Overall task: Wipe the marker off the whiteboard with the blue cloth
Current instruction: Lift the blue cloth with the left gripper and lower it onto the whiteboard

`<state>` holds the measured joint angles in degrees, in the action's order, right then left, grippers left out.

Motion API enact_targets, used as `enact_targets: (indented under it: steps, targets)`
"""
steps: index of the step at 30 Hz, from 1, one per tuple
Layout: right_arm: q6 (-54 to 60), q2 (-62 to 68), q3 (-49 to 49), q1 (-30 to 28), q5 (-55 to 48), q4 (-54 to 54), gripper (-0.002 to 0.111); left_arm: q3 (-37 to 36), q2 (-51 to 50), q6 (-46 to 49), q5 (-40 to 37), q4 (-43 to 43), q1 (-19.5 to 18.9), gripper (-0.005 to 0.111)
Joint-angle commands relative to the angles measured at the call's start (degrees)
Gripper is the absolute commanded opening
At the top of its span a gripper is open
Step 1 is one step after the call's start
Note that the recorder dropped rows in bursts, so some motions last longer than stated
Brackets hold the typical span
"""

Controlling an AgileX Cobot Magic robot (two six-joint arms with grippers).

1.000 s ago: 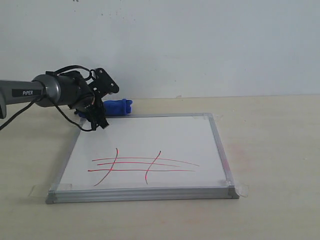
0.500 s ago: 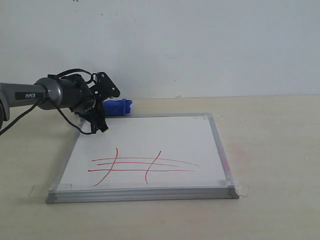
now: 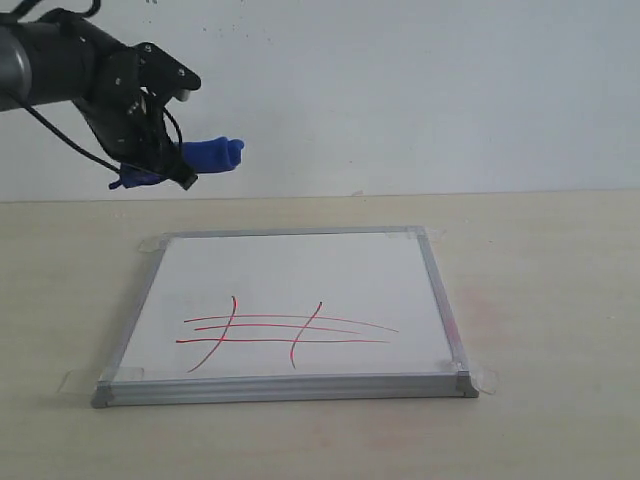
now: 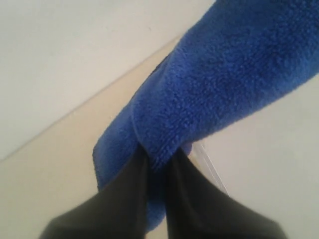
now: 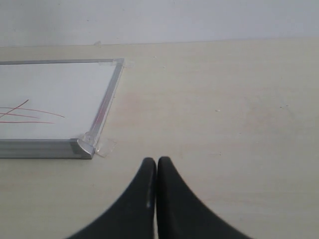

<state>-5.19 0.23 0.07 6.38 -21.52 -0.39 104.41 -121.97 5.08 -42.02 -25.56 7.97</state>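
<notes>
Status: blue cloth [image 3: 212, 153] clamped in my L tool [image 4: 158, 160], held well above bench [image 3: 550, 300], beyond whiteboard's [image 3: 300, 270] far-left corner, marker [image 3: 340, 341] unwiped, R tool [image 5: 157, 167] pinched together, empty.

Exterior view: in front of the pale beige table [image 3: 540, 300], somewhat above, facing the plain white wall [image 3: 400, 90]; mid distance, whole square silver-framed whiteboard [image 3: 300, 270] in frame.
Left wrist view: past the left gripper [image 4: 158, 167], very near the royal-blue fuzzy cloth [image 4: 239, 74]; cloth shared with exterior view.
Right wrist view: low over the table, past the right gripper [image 5: 157, 162], facing the wall; shared with exterior view: board's near right corner, ends of thin red marker lines [image 5: 30, 115].
</notes>
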Motion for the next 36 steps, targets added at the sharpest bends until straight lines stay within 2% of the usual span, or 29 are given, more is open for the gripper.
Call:
enact_targets:
  steps: [1,7,11,17,22,28,36]
  targets:
    - [0.00,-0.23,-0.07,-0.15,0.53,-0.09,0.000,-4.85,7.41,1.98,-5.12,6.46,0.29,0.004]
    - [0.00,-0.23,-0.07,-0.15,0.53,-0.09,0.000,-15.11,17.56,1.87,-5.40,13.34,0.29,0.004]
    - [0.00,-0.23,-0.07,-0.15,0.53,-0.09,0.000,-23.64,22.89,-1.66,-2.65,14.30,0.29,0.004]
    - [0.00,-0.23,-0.07,-0.15,0.53,-0.09,0.000,-37.85,27.58,-11.87,10.11,14.44,0.29,0.004]
    - [0.00,-0.23,-0.07,-0.15,0.53,-0.09,0.000,-45.81,26.84,-13.20,20.34,14.44,0.29,0.004]
    - [0.00,-0.23,-0.07,-0.15,0.53,-0.09,0.000,-49.52,24.34,-13.20,29.05,16.16,0.29,0.004]
    - [0.00,-0.23,-0.07,-0.15,0.53,-0.09,0.000,-49.39,17.57,-12.73,28.47,12.29,1.37,0.004]
